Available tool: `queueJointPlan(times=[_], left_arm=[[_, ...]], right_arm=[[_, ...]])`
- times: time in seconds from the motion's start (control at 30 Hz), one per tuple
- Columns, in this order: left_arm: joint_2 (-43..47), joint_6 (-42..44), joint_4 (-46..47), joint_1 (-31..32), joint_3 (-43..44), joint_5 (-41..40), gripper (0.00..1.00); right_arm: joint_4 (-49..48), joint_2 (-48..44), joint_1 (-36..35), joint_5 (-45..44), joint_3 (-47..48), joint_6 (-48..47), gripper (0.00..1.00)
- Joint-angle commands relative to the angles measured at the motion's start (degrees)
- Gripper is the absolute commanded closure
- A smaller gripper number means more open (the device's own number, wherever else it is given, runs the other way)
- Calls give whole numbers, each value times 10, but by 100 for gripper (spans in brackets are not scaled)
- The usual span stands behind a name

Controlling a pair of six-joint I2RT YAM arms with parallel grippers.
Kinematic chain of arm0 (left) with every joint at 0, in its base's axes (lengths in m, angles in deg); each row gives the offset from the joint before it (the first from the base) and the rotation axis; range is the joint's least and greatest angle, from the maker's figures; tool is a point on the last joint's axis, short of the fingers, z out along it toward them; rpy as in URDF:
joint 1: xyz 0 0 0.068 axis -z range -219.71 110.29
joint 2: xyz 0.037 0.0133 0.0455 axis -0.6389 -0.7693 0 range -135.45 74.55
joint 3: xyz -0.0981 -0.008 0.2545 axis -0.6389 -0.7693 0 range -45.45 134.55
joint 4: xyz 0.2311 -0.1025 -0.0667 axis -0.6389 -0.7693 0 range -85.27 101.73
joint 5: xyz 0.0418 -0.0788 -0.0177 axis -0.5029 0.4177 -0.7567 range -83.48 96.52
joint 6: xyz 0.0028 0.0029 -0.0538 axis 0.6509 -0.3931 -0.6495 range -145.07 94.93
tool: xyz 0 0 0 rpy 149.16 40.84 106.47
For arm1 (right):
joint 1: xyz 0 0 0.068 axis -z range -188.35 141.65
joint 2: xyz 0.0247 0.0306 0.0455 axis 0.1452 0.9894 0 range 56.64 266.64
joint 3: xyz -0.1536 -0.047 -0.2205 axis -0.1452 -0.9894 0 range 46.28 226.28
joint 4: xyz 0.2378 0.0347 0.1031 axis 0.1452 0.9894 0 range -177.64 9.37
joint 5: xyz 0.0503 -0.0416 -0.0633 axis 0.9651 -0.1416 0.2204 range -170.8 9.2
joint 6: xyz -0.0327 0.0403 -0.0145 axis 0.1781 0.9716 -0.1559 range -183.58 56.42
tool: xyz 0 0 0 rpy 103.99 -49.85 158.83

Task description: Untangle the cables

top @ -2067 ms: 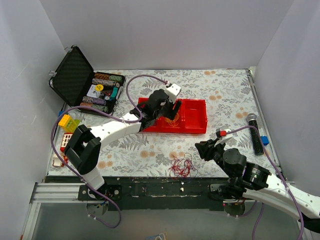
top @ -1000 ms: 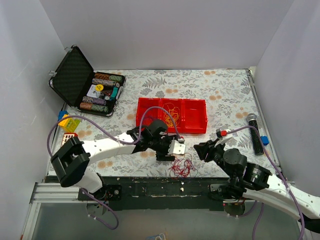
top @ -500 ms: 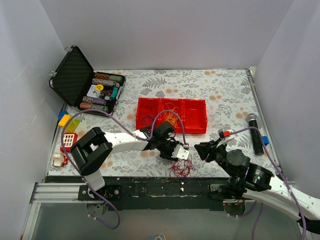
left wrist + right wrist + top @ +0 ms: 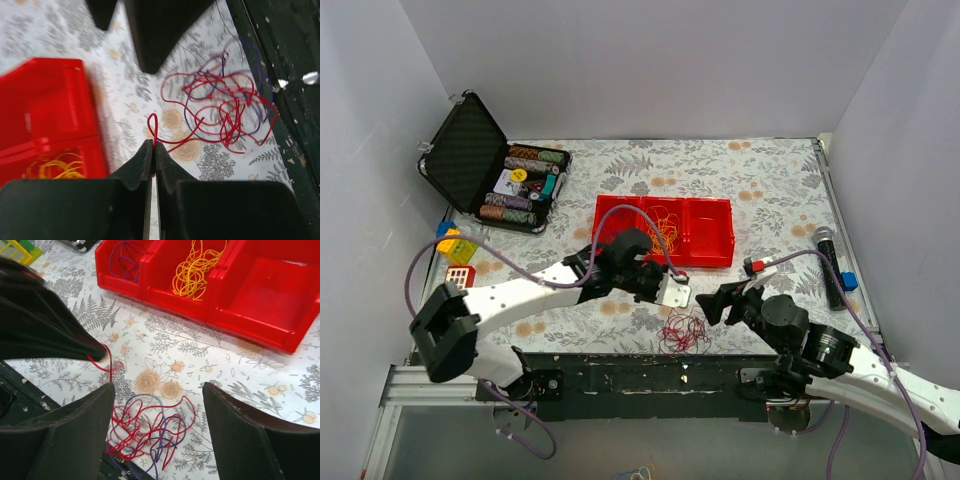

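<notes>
The cables lie as a red and purple tangle near the table's front edge, also seen in the left wrist view and the right wrist view. My left gripper hovers just behind the tangle. It is shut on a loop of one red strand, which runs back to the bunch. My right gripper is open just right of and above the tangle, holding nothing. More yellow cables and purple cables sit in a red tray.
An open black case with poker chips stands at the back left. Coloured toy blocks lie at the left edge. A black cylinder rests at the right edge. A dark rail borders the table front.
My left gripper has shut on a red strand and drawn back a little from the tangle. My right gripper has opened wider and shifted left toward the bunch.
</notes>
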Motion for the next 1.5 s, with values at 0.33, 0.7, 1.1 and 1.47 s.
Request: queueJointPlan(times=[0.33,0.7,1.1,1.47], left_arm=[[180,-145,-29,0,82,-22,100],[180,-203,-42,4,184,1,100],[154,-193,-25,5,378,-15,100],[105,-177,107,5,563,-65,100]], right_arm=[[-244,180,-1,103,75,-80,11],[-319,307,-2,133,137,-96,21],[-365,349,-2,139,25,-15,43],[-372,350,-1,155,-75,48,44]])
